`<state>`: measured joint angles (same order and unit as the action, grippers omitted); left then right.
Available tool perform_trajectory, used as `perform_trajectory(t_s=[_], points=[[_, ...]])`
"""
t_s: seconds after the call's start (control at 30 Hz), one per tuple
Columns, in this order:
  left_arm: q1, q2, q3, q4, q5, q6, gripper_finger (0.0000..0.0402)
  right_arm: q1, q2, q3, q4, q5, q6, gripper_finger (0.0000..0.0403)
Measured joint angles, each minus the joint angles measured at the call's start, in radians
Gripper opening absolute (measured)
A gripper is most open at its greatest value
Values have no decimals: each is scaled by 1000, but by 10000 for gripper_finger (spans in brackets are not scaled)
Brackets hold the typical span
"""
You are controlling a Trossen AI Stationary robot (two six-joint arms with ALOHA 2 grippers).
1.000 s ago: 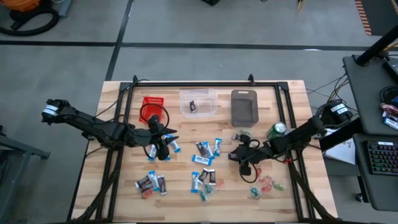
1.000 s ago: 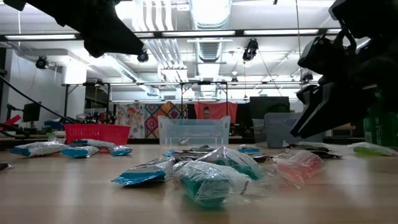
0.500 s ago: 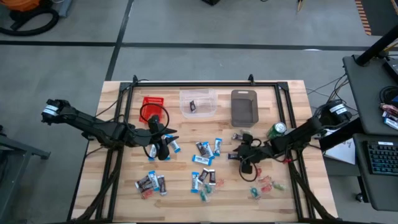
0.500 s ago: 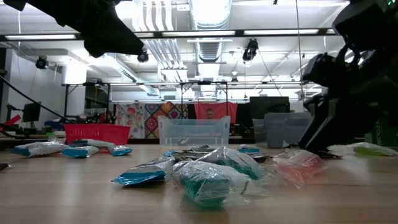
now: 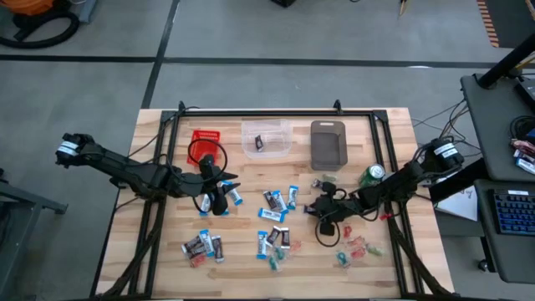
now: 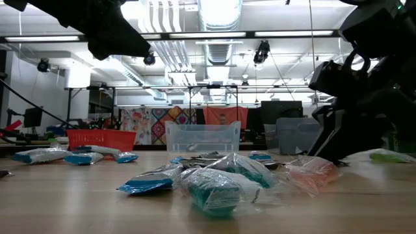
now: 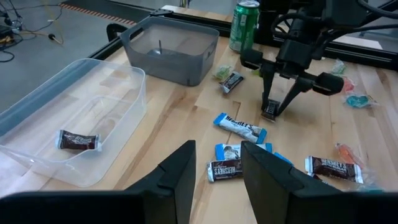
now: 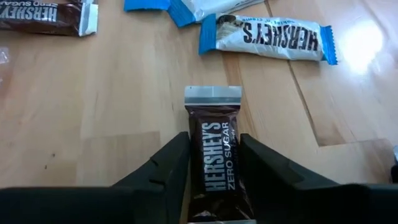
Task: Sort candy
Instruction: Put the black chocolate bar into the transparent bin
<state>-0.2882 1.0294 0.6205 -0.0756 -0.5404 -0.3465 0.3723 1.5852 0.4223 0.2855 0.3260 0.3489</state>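
Pick-up step: right tool (image 5: 322, 211) is down at the desk (image 5: 159, 134), its fingers (image 8: 163, 165) either side of a dark candy bar (image 8: 216, 158) and closing on it, wrapper end poking out ahead; judged next move is a clean lift and carry to the clear bin (image 5: 266, 138), which already holds one dark bar. Left tool (image 5: 219, 201) hovers over blue candies, fingers part-spread, holding nothing. Both wrist views show the bar between the fingers; the high view hides it under the tool.
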Motion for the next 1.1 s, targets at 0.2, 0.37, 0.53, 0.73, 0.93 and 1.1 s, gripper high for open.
perform_trajectory(t_s=[0.2,0.37,0.53,0.73,0.93,1.1], points=[[0,0,0,1,0,1,111,0,-14,1,1,-5,-1,55],[0,0,0,1,0,1,111,0,-32,0,12,-13,-2,16],[0,0,0,1,0,0,111,-6,-75,-1,28,-18,-3,8],[0,0,0,1,0,-1,111,-30,-160,-6,24,-23,-46,8],[0,0,0,18,0,0,111,-73,-215,-4,76,8,-124,8],[0,0,0,24,-1,1,111,-132,-207,-4,236,11,-188,8]])
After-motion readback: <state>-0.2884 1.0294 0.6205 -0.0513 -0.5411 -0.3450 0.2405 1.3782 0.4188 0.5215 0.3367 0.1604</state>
